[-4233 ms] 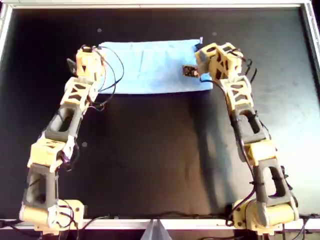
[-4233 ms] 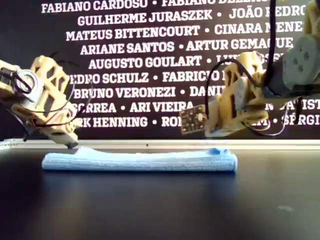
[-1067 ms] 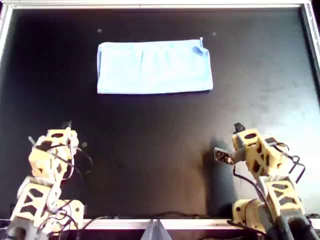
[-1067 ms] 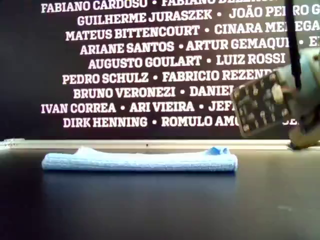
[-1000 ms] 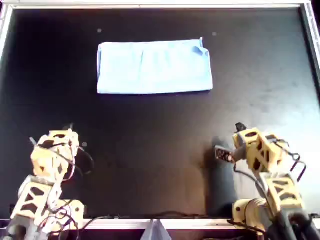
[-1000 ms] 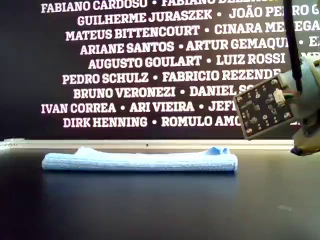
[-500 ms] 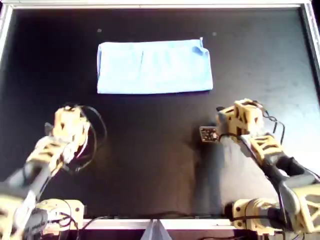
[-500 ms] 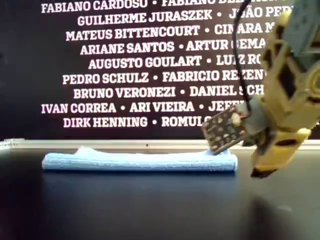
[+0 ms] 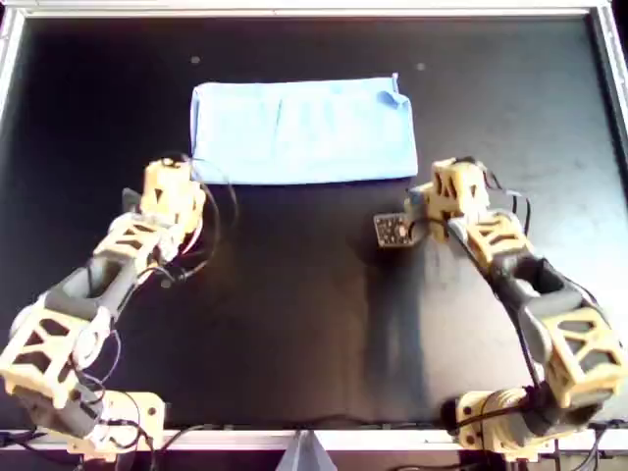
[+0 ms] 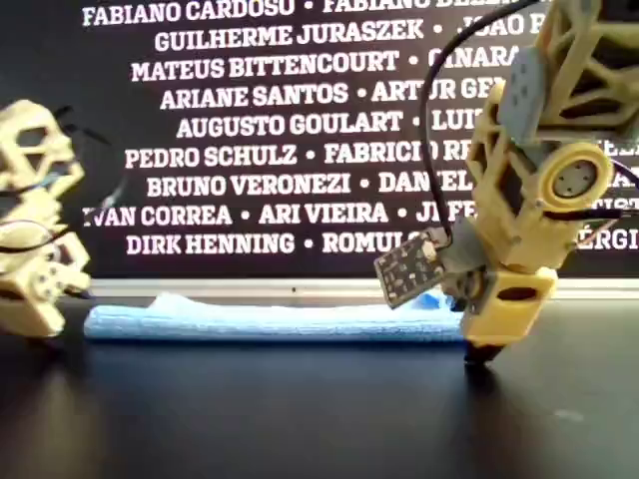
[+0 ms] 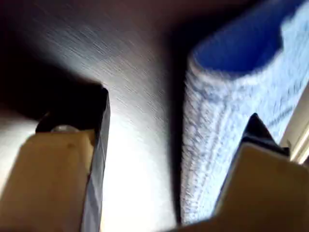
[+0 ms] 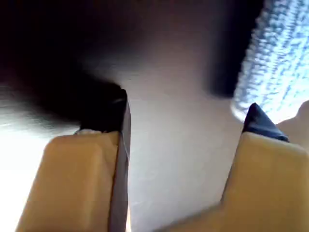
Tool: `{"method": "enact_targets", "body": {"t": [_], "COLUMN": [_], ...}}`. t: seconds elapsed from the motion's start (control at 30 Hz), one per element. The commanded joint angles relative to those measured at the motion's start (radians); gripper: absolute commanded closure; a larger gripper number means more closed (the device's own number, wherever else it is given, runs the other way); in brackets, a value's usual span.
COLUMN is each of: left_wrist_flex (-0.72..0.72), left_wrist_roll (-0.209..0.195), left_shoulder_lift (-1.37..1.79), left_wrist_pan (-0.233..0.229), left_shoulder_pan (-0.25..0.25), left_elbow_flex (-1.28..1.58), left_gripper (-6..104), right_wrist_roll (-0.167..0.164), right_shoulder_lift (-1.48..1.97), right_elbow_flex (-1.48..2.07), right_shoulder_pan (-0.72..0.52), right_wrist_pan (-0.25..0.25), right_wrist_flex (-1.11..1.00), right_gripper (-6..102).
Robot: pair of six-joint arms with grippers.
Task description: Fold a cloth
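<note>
The cloth is a light blue folded rectangle lying flat on the black table, toward the far side in the overhead view. In the exterior view the cloth shows as a low strip. My left gripper hangs just off the cloth's near corner at the overhead view's left, and it is open. The cloth's folded edge lies beside one fingertip of the left gripper. My right gripper is open too, near the other near corner. The cloth lies just past the right gripper.
A metal frame rims the black table. A dark wall with white names stands behind the cloth. A small circuit board juts from the right wrist. Bare black table stretches between the two arms.
Both arms have reached from the table's near edge up toward the cloth. The grippers now stand by its two near corners. The cloth has not moved.
</note>
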Motion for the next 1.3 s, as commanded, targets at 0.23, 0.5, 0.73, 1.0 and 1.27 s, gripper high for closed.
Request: {"method": "enact_targets", "body": {"t": [0.23, 0.5, 0.73, 1.0, 1.27], "left_wrist_flex": [-0.014, -0.014, -0.014, -0.014, -0.014], "left_wrist_roll": [-0.008, 0.005, 0.0, -0.005, 0.003], "left_shoulder_lift": [-0.16, -0.218, -0.258, -0.258, -0.258], "left_wrist_pan": [-0.009, -0.009, -0.009, -0.009, -0.009], "left_shoulder_pan": [-0.038, -0.037, -0.034, -0.034, -0.034], "left_elbow_flex": [-0.23, -0.308, -0.356, -0.356, -0.357], "left_gripper": [0, 0, 0, 0, 0], "right_wrist_roll": [-0.002, -0.002, -0.009, -0.011, -0.014], "right_shoulder_lift": [-0.137, -0.206, -0.222, -0.29, -0.296], "right_elbow_flex": [-0.305, -0.405, -0.422, -0.525, -0.531], "right_shoulder_pan": [0.006, 0.008, 0.008, 0.009, 0.011], "right_wrist_pan": [0.002, 0.002, 0.002, 0.0, 0.0], "right_wrist_flex": [0.067, 0.069, 0.069, 0.069, 0.069], "right_gripper": [1, 1, 1, 3, 24]}}
